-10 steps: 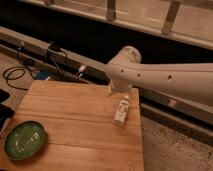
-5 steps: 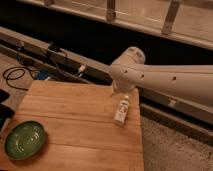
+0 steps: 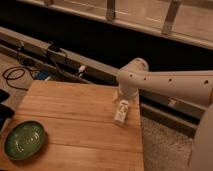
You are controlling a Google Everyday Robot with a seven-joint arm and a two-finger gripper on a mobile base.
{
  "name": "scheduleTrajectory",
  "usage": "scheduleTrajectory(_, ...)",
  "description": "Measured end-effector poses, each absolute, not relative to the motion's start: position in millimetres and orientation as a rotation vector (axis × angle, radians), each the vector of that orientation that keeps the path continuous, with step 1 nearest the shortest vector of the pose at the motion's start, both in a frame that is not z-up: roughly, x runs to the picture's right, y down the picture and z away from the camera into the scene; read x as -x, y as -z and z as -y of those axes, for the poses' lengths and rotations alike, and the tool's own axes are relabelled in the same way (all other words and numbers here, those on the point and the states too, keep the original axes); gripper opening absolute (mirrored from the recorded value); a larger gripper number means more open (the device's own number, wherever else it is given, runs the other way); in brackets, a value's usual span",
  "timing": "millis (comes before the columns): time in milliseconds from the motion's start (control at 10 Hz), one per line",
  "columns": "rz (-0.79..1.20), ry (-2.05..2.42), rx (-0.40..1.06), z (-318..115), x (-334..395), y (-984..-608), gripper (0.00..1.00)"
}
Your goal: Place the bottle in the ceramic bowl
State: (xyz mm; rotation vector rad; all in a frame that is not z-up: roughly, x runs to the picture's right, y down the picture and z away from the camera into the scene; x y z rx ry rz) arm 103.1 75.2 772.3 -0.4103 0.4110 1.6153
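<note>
Bottle: stood near the right edge of the tabletop.
Tool: mine, right at the bottle's top; I could not tell its grip.
Bowl: front-left corner, well apart.

One white bottle right of centre, one green bowl at lower left, one wooden table, one robot arm from the right, and one gripper at the bottle's upper end
</note>
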Motion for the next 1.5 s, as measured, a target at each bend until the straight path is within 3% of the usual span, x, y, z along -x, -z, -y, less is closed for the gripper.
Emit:
scheduleTrajectory(600,-0.401,-1.604,0.395,-76,-89,-771,0.65)
scheduleTrajectory(1000,-0.524,-1.594,0.341,-91,-110,-818,0.65)
scheduleTrajectory(1500,-0.644,-1.591,0.335,-112,-130,-844,0.65)
